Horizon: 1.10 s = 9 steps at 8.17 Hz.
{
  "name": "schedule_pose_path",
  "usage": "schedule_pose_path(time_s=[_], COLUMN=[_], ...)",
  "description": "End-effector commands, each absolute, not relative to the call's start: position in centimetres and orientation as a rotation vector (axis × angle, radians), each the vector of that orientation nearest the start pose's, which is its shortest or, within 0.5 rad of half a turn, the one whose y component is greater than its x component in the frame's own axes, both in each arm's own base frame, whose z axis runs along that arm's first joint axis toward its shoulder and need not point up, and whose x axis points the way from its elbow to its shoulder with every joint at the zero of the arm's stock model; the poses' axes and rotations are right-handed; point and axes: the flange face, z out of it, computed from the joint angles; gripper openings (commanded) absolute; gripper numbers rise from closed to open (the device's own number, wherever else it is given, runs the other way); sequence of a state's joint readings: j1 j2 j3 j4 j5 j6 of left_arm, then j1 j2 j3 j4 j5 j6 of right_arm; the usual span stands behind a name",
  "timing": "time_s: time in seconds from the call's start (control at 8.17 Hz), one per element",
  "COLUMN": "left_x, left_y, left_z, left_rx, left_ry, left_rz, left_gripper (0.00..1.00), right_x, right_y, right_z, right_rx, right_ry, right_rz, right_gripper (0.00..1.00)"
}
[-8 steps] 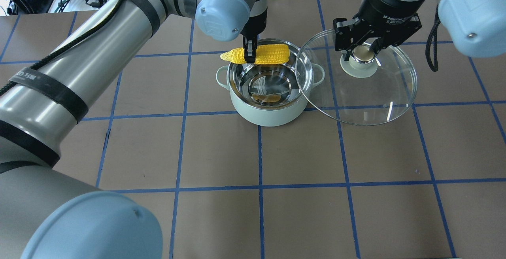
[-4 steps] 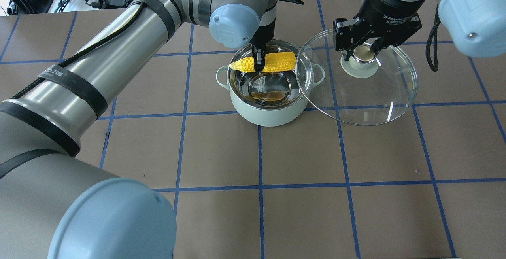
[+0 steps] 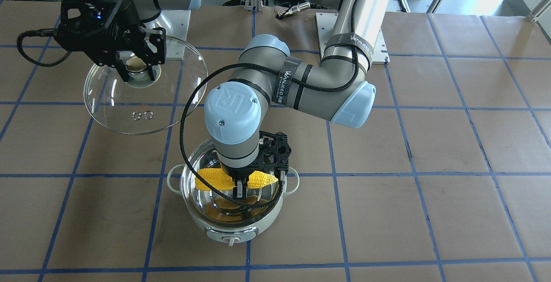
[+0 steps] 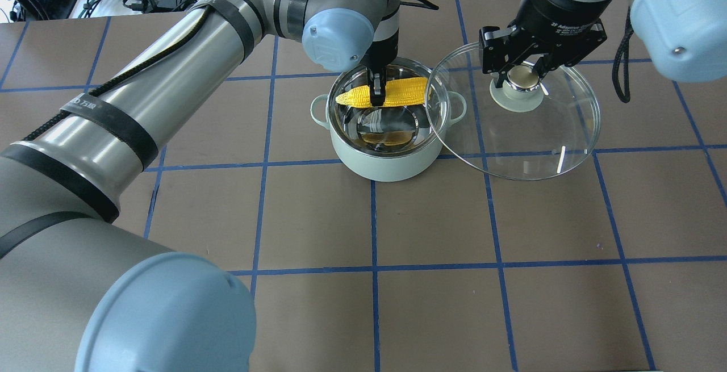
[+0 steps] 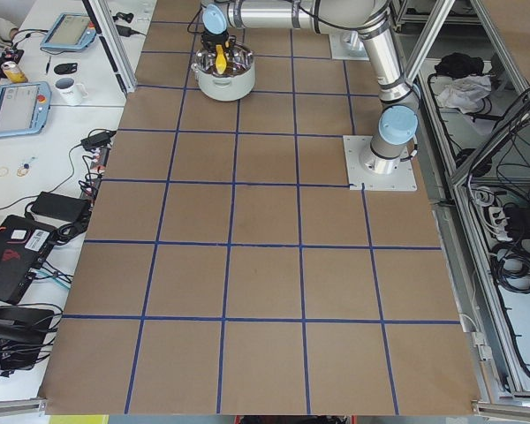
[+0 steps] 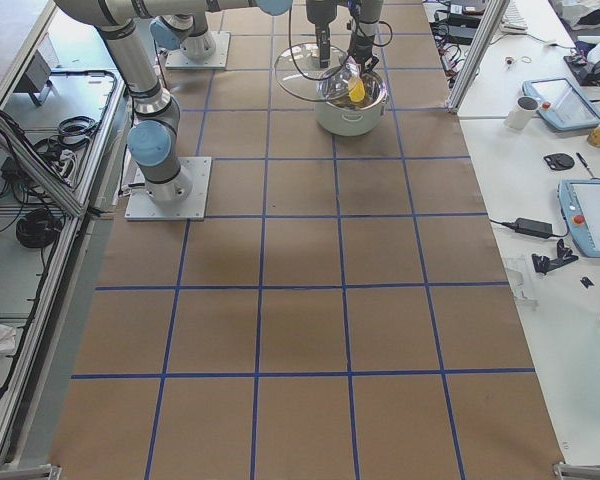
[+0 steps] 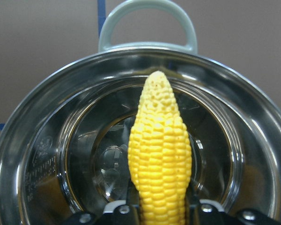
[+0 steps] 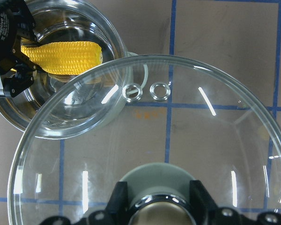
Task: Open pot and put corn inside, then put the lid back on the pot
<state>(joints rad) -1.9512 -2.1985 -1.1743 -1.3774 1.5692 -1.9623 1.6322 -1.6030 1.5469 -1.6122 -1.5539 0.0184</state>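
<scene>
Overhead exterior shows my left hand clamped on the corn, with the open pot right beneath it. My right hand is closed on the lid, held aloft beneath it. Releasing the corn and re-lidding remain.

Mouth of round mint-green pot uncovered, yellow corn ear in left gripper across it, clear glass dome lid raised alongside.

corn base: cut off below | lid rim: cropped
</scene>
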Motion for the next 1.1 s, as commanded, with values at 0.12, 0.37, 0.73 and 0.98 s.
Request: schedule_pose_path(time_s=[0.12,0.37,0.73,0.98], left_x=[-39.3,-39.1,-39.1,-38.9], left_y=[-62.5,-62.0,-62.1,-61.8], left_z=[30.5,28.8,29.1,31.2], left_rx=[-2.215,-2.2,-2.197,-2.208], left_ry=[2.188,2.176,2.2,2.215], left_rz=[0.018,0.023,0.009,-0.003], left_gripper=[0.0,0.18,1.0,1.0], right_x=[16.4,16.4,16.4,16.4], right_y=[-47.8,-47.7,-47.7,-47.8], right_z=[52.0,51.9,51.9,52.0], right_rx=[-0.068,-0.085,-0.087,-0.087], right_ry=[3.118,3.118,3.118,3.118], right_rz=[-0.15,-0.148,-0.148,-0.15], right_gripper=[0.21,0.21,0.21,0.21])
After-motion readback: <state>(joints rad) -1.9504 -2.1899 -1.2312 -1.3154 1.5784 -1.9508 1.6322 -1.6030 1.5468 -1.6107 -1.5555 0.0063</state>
